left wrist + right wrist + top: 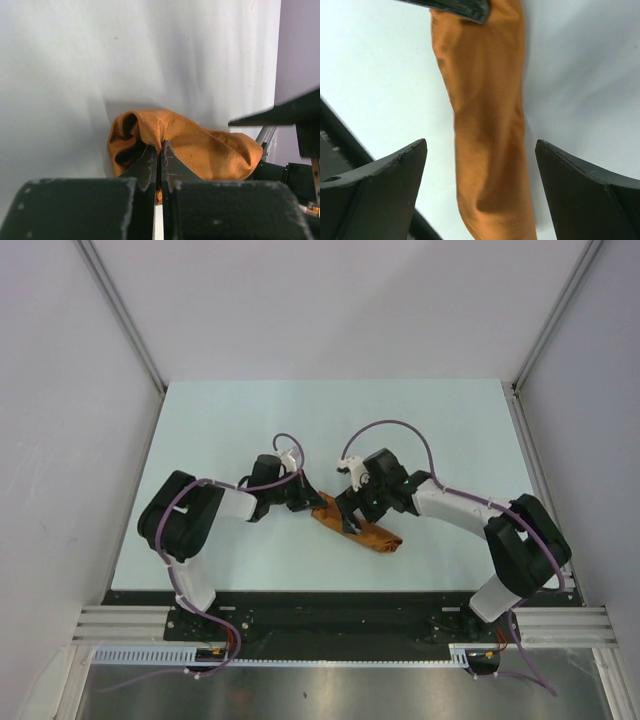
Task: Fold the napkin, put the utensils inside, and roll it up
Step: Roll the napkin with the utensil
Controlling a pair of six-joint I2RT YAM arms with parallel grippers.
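At table middle: left gripper pinching napkin end; right gripper spread astride, apparently clear.

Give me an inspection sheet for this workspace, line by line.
Surface: pale table, no marks seen.
Job's things: napkin rolled into an orange tube, lying on the table; utensils not visible.
Clutter: nothing seen.
Grippers: left gripper shut on the napkin's end; right gripper open, a finger on either side of the roll, with gaps showing.
Cables: purple cables loop above both arms, off the napkin.
Surroundings: white walls; metal rail at the near edge.
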